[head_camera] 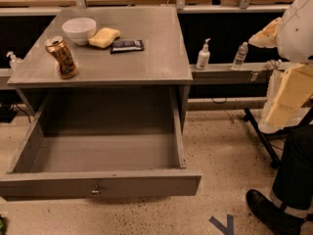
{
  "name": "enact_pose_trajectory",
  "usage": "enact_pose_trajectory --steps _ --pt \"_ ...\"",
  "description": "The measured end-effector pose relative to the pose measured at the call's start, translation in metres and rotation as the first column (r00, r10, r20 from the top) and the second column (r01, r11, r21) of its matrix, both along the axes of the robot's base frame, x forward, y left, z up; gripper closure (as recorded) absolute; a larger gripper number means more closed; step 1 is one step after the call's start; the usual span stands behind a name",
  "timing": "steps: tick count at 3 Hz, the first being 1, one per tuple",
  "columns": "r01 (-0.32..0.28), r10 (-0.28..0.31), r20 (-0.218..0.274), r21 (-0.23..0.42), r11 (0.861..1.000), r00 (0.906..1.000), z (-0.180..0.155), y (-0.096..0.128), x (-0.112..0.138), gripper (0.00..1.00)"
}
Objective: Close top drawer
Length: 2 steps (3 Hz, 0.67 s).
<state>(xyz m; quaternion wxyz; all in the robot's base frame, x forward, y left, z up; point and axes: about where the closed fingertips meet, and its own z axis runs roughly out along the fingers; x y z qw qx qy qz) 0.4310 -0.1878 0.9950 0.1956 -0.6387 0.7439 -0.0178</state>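
Top drawer (102, 153): pulled far out of the grey table (146, 62) toward the near side, with its inner floor and both side walls in full view. Front panel faces near; small metal knob (96, 190) at its centre, low in the view.

Gripper (287, 98): at the right edge, cream-coloured, hanging below the white arm (299, 21). It is well apart from the drawer and to the right of it, touching nothing of the table. It is open.

Tabletop, far left part: white bowl (78, 29), yellow sponge (104, 37) just beside it on the right, then a dark flat packet (126, 45). A gold can (62, 57) stands nearer, at the left edge, leaning slightly.

Ledge behind the table on the right: pump bottle (203, 55) and clear water bottle (239, 55), both upright.

Lower right: a person's dark trouser leg and black shoe (271, 212) on the speckled floor, near a blue tape mark (222, 224).
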Motion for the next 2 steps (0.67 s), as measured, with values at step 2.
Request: enact_pose_trajectory --steps 2 --pt "0.05 -0.05 -0.007 -0.001 0.999 0.9987 -0.05 0.037 0.029 0.0"
